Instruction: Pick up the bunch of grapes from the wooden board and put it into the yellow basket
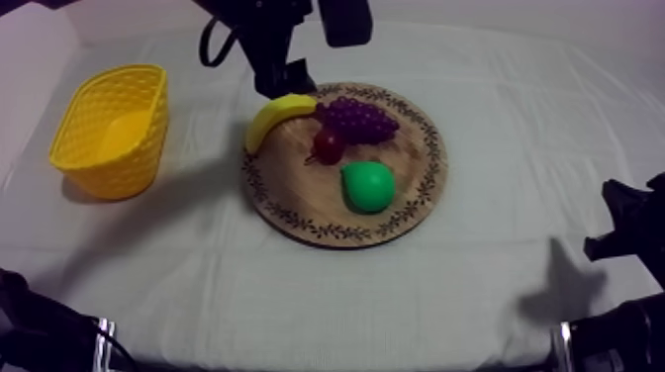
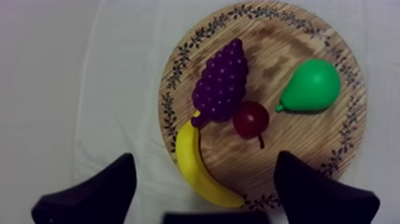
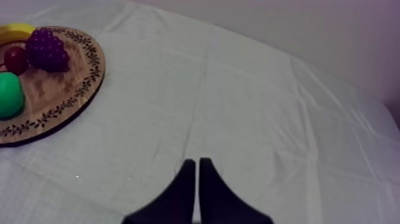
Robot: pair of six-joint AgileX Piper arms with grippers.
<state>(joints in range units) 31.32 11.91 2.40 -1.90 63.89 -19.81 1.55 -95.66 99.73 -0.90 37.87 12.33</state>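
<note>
Four toy fruits lie on the round wooden board, whose streaked grain runs light and dark inside a rim printed with small dark leaf sprigs. The bunch of grapes, a knobbly purple cluster of tiny beads tapering to one end, lies on the far half of the board, its broad end meeting the tip of the banana. That banana is smooth, yellow and curved, and it follows the board's left rim. The small red fruit is round and glossy with a thin dark stalk, and it sits tucked against the near side of the grapes. The pear is a fat, shiny green drop, lying apart from the others nearer the front. The yellow basket is an oval tub with lattice walls, and it stands on the creased grey-white cloth to the left of the board, not touching it. My left arm reaches in from the left. My left gripper points down over the banana and the board's rim, with its black fingers spread wide and nothing grasped. My right gripper sits low at its own side over bare cloth, its fingers pressed together into a narrow wedge, clenched on nothing.
</note>
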